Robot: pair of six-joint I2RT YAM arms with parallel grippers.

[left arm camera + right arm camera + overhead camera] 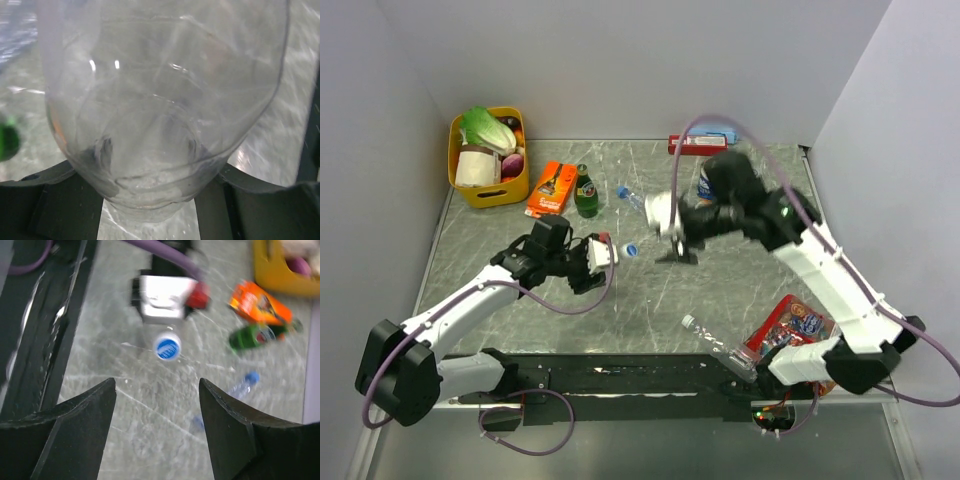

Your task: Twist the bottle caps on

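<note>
We count three clear bottles: first bottle [160, 100] clamped in left pincer [608, 252], blue cap [167, 347] on its neck; second bottle [633, 199], capped, beside green glass bottle [585, 193]; third bottle [712, 340] at the bench's [650, 300] near edge. Right pincer [157, 385] wide, empty.

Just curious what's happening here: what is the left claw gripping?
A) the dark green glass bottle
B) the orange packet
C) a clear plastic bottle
C: the left wrist view shows a clear plastic bottle filling the gap of the left claw, pinched between its dark fingers.
</note>
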